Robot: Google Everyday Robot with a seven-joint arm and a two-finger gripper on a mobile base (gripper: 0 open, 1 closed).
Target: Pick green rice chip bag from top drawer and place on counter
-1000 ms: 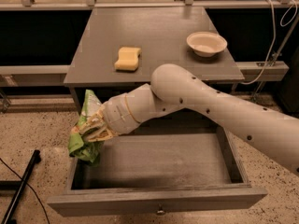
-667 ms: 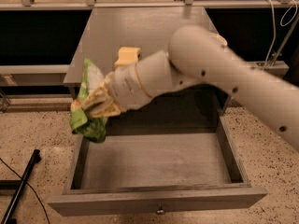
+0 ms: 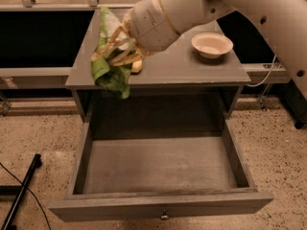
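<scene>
White bowl point(image 3: 212, 44) upright, upper right; yellow sponge point(image 3: 137, 66) partly hidden, left of bowl; black pole point(image 3: 21, 195) on speckled floor point(image 3: 278, 147), lower left.

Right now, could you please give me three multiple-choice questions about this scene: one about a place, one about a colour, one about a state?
1. Where is the green rice chip bag? A on a chair; B in the gripper, over the counter's left front edge; C in a sink.
2. The bowl on the counter is: A white; B red; C black.
3. The top drawer is: A shut; B pulled open; C taken out.
Answers: 1 B, the gripper clamps it there; 2 A, it looks pale; 3 B, its inside shows.
</scene>
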